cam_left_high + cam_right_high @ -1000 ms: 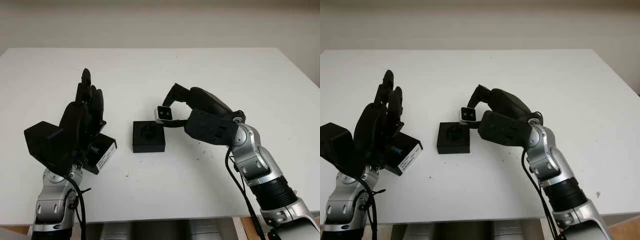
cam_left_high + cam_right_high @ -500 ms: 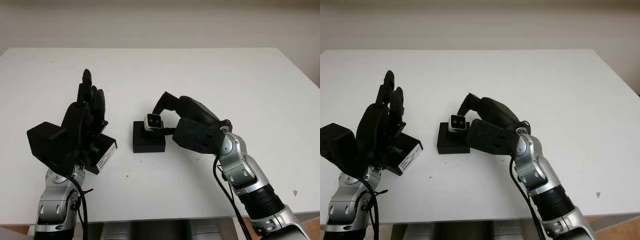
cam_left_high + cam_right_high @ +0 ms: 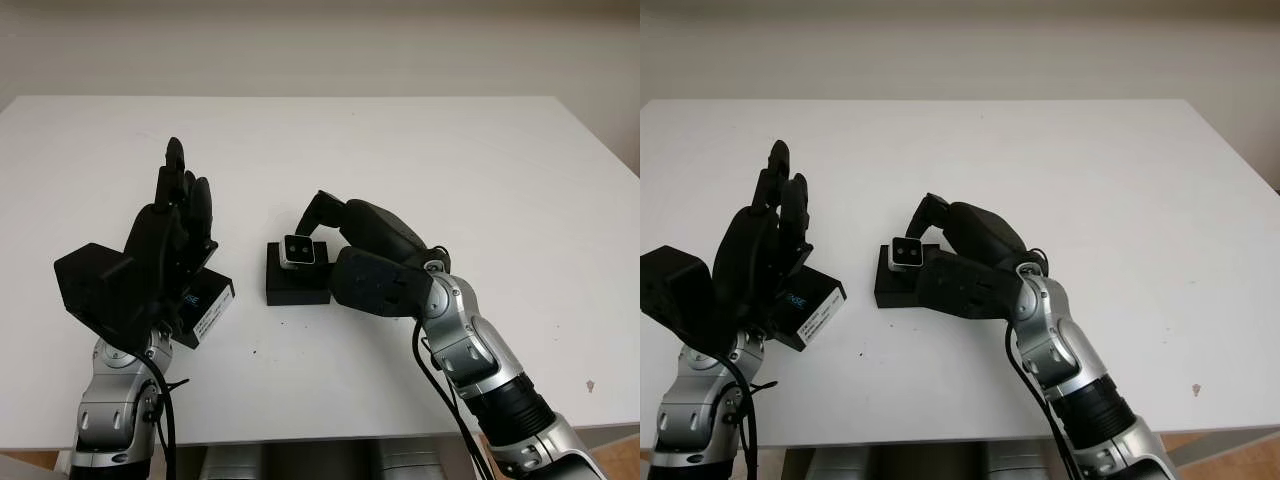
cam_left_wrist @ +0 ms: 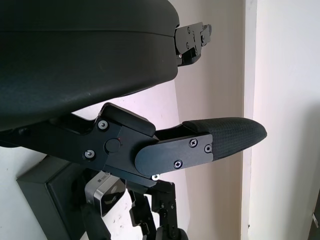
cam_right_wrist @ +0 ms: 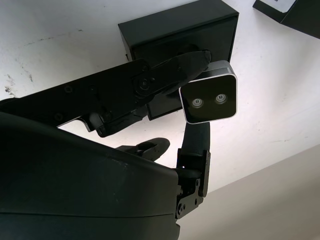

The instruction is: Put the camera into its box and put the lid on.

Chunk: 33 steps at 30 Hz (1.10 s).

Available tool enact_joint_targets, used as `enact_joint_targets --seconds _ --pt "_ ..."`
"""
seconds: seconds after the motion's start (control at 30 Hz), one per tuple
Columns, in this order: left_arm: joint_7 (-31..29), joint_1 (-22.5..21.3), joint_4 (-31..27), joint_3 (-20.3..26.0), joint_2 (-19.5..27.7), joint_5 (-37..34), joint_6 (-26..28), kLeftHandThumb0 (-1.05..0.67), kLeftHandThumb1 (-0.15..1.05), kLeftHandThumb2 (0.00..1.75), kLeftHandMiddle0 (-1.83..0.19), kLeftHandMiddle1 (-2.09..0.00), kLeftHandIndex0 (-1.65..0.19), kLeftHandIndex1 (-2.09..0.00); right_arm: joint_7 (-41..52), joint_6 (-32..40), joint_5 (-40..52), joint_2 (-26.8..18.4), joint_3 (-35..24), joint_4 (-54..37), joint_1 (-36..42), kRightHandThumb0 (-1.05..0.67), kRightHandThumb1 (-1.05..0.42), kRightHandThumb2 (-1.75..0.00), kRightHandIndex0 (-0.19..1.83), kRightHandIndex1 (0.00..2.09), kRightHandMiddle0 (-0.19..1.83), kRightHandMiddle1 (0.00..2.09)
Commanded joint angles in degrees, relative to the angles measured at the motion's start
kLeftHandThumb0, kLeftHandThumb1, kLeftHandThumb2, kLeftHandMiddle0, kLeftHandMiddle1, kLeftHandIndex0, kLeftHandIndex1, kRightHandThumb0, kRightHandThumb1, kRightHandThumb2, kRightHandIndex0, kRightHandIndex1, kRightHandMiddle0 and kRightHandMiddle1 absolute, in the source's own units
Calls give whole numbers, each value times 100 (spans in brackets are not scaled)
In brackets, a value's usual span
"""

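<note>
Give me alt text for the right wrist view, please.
The right hand grips a small silver camera with two lenses, holding it just above the open black box on the white table. A corner of the black lid shows nearby.

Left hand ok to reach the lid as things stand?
Probably yes. The left hand is open and raised right over the lid, which lies on the table beside it. The right hand, holding the camera above the box, is off to the side.

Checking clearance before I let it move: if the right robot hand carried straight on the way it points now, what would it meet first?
Probably the open black box: the right robot hand holds the camera just above it. Exact height unclear.
</note>
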Motion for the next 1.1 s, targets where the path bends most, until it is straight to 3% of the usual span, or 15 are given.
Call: enact_joint_targets --seconds 0.0,0.33,1.07 --pt "16 -7 -139 -4 -18 19 -15 -79 105 64 19 0 19 0 -60 14 -16 32 3 -12 30 -42 -105 -15 48 7 43 208" --pt "-5 -4 -155 10 14 14 -1 -80 105 63 19 0 19 0 -218 89 -65 134 29 216 78 -43 -105 -13 46 6 37 201" --pt "14 29 -179 15 -27 -10 -41 -78 105 63 19 0 19 0 -540 -205 -411 -32 191 551 143 -43 -105 -19 48 6 46 209"
